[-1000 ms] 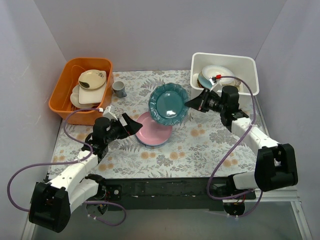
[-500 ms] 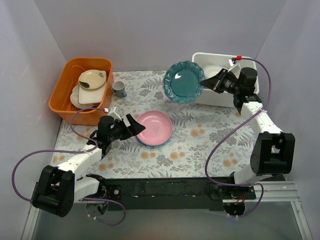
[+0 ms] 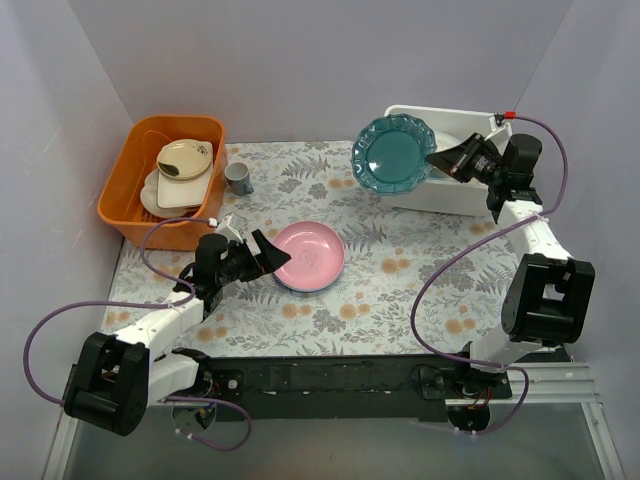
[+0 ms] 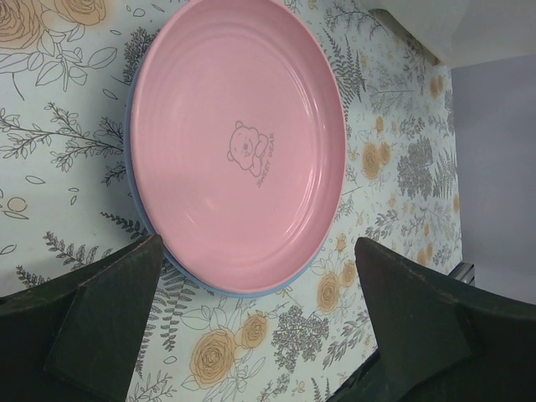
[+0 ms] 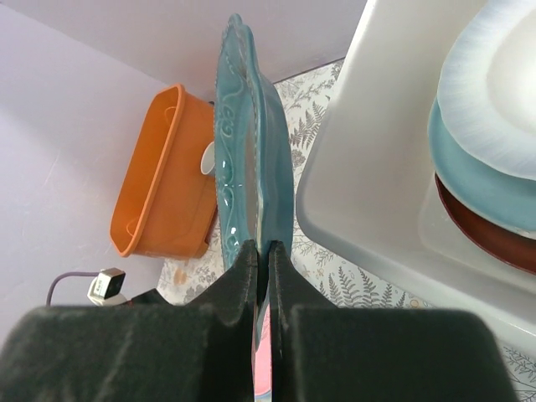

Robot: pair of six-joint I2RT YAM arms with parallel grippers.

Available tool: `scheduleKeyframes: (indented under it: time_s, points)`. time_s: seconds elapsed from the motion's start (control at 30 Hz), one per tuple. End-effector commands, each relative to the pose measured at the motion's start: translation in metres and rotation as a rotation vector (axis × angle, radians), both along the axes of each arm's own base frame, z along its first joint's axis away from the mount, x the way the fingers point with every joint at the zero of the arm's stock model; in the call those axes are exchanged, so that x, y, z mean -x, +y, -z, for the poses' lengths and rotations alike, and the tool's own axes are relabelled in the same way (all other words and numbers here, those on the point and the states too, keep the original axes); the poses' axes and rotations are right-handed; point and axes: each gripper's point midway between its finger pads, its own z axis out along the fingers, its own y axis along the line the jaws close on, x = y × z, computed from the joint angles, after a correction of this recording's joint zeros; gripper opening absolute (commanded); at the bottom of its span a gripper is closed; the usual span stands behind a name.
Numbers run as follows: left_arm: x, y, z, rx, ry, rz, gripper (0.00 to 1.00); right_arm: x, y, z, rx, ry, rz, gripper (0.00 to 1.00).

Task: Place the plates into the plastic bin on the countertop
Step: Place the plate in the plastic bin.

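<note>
**Operator:** Where is the teal plate [image 3: 395, 152] right now?

**Spotter:** Your right gripper [image 3: 440, 160] has it. The jaws are pinched shut on its scalloped rim, and the plate is held roughly flat in the air. It hangs at the left end of the bin [image 3: 470, 195], well above the countertop [image 3: 400, 280]. From your right wrist, the teal plate [image 5: 251, 167] rises straight out of the right gripper [image 5: 262, 251]. There it sits just outside the wall of the bin [image 5: 368, 167].

**Operator:** What is in the bin?

**Spotter:** You can see stacked plates [image 5: 494, 75] lying flat there: a pale one on top, a blue-green one under it, and a dark reddish one lowest.

**Operator:** And the other side?

**Spotter:** The pink plate [image 3: 308, 256] lies flat mid-counter, on top of a light blue plate [image 4: 222, 291] whose edge peeks out beneath. Your left gripper [image 3: 268, 252] is spread wide and holds nothing. It sits just beside that plate's left rim. From your left wrist, the pink plate [image 4: 239, 142] fills the gap between the two fingers of the left gripper [image 4: 260, 285]. They do not touch it. The orange tub [image 3: 130, 190] stays off at the far left.
</note>
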Motion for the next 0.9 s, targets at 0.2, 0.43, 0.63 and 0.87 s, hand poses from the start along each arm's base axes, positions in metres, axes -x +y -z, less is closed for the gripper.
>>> scheduleKeyframes:
  time_s: [0.2, 0.43, 0.63, 0.87]
  points:
    - [0.002, -0.008, -0.007, 0.026, -0.023, 0.044, 0.98, 0.002, -0.012, -0.085, -0.018, -0.257, 0.001, 0.01]
    - [0.006, -0.006, -0.004, 0.023, -0.01, 0.039, 0.98, -0.011, -0.032, -0.084, -0.035, -0.243, 0.06, 0.01]
    - [0.013, -0.003, -0.002, 0.031, -0.007, 0.025, 0.98, -0.021, -0.047, -0.081, -0.052, -0.234, 0.102, 0.01]
    - [0.015, -0.002, -0.002, 0.032, -0.004, 0.021, 0.98, -0.032, -0.064, -0.07, -0.081, -0.21, 0.186, 0.01]
